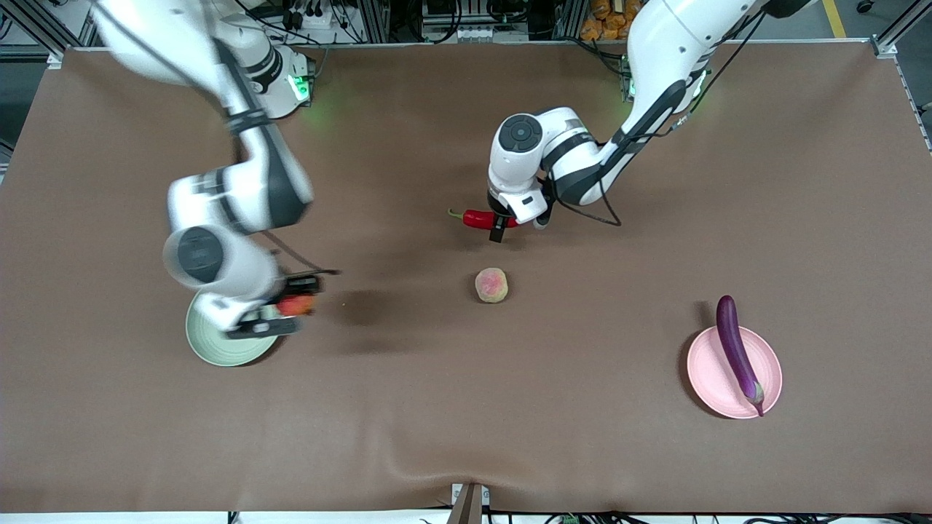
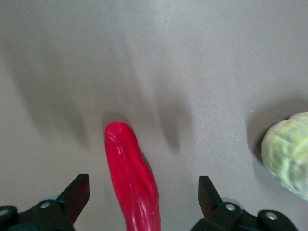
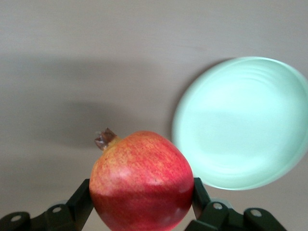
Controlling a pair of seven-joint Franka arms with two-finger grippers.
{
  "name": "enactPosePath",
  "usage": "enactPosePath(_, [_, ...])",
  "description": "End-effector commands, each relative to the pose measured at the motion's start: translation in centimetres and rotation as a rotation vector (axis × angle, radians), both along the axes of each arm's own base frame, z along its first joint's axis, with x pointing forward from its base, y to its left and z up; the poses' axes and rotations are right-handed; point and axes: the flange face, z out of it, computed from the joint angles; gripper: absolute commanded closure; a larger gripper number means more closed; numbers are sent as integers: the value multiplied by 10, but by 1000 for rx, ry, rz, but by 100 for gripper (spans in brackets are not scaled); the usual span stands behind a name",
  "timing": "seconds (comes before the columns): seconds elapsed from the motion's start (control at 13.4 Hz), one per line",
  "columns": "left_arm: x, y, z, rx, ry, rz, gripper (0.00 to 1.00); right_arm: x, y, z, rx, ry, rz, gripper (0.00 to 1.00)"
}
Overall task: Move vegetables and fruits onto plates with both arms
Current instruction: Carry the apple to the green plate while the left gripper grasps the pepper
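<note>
My right gripper (image 1: 280, 311) is shut on the red pomegranate (image 1: 295, 304) and holds it up over the table, beside the pale green plate's (image 1: 218, 351) rim. In the right wrist view the pomegranate (image 3: 142, 180) sits between the fingers and the empty green plate (image 3: 240, 122) lies beside it. My left gripper (image 1: 501, 223) is open, low over the red chili pepper (image 1: 477, 217). In the left wrist view its fingers (image 2: 77, 195) stand either side of the chili (image 2: 132, 178) without touching it. The peach (image 1: 491, 284) lies mid-table and also shows in the left wrist view (image 2: 288, 154). The purple eggplant (image 1: 735, 349) lies across the pink plate (image 1: 710, 371).
The brown table cloth (image 1: 466, 407) is bare nearer the front camera. The eggplant's far end overhangs the pink plate's rim. A mount (image 1: 470, 502) sticks up at the table's front edge.
</note>
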Motion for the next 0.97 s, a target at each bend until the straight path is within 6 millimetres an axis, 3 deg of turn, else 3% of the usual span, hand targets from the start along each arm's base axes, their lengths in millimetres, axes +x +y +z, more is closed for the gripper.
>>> enactPosePath(0.0, [0,-18,-18,-24,-35,48,0,-3,-87,-9,31,38,-29,100])
enactPosePath(0.07, [-2,-22,-22,-24,-32,56,0,-1,-122,-14,38,41,-47,100])
enactPosePath(0.22, [-7,-24,-24,-23,-28,56,0,-5,-166,-38,42,39,-93,100])
enactPosePath(0.37, [-11,-27,-25,-21,-27,57,0,-16,-189,-68,41,24,-132,100])
enactPosePath(0.45, [-18,-33,-25,-21,-24,46,1,-21,-189,-81,45,12,-138,100])
enactPosePath(0.52, [-23,-35,-31,-17,-15,39,17,-26,-189,-93,46,-2,-144,100])
enactPosePath(0.6, [-24,-35,-32,-15,-22,26,59,-30,-186,-103,45,-16,-143,100])
enactPosePath(0.67, [-27,-38,-32,-14,-31,13,94,-33,-185,-113,46,-30,-147,98])
enactPosePath(0.82, [-27,-36,-30,-1,-42,1,100,-34,-185,-116,46,-39,-141,90])
enactPosePath(0.9, [-21,-32,-25,9,-60,-7,100,-34,-188,-117,46,-38,-144,55])
